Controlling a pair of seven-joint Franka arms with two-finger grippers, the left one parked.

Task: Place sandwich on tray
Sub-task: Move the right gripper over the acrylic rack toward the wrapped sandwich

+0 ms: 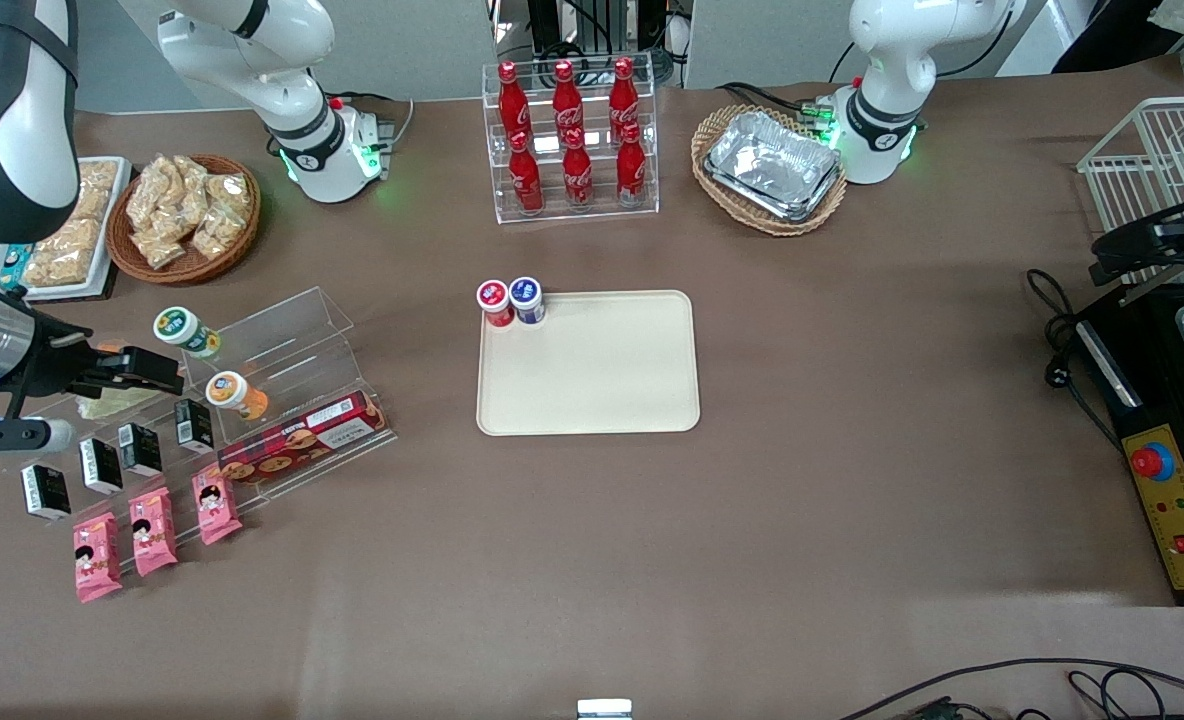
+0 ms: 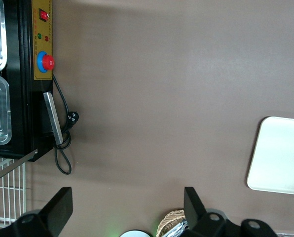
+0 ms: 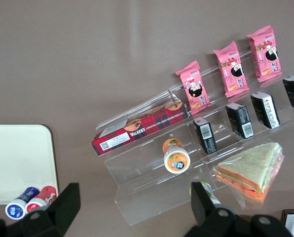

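Right wrist view shows the end effector [image 3: 132, 210] with its two dark fingers spread wide and nothing between them, hovering above the clear stepped display rack [image 3: 186, 163]. That wide spread suits a soft, bulky wedge, so I judge the arm is lining up for a pick, not yet gripping. The sandwich [image 3: 250, 170] lies on the rack's upper step, just beside a green-capped bottle [image 3: 206, 190] that the near finger partly covers. An orange-capped bottle [image 3: 175, 157] lies one step lower, with black cartons [image 3: 239, 120], pink snack packs [image 3: 231, 69] and a red plaid biscuit box [image 3: 139, 129] ranged on the lower steps.

In the front view the end effector [image 1: 157, 372] hangs over the rack at the working arm's end of the table [image 1: 592, 560], and the sandwich [image 1: 117, 403] is only a pale green patch under the fingers. The tray [image 1: 592, 370] sits mid-table, well apart from the rack, bare except for two small bottles [image 1: 512, 300] in one corner, leaving ample room to set the wedge down.
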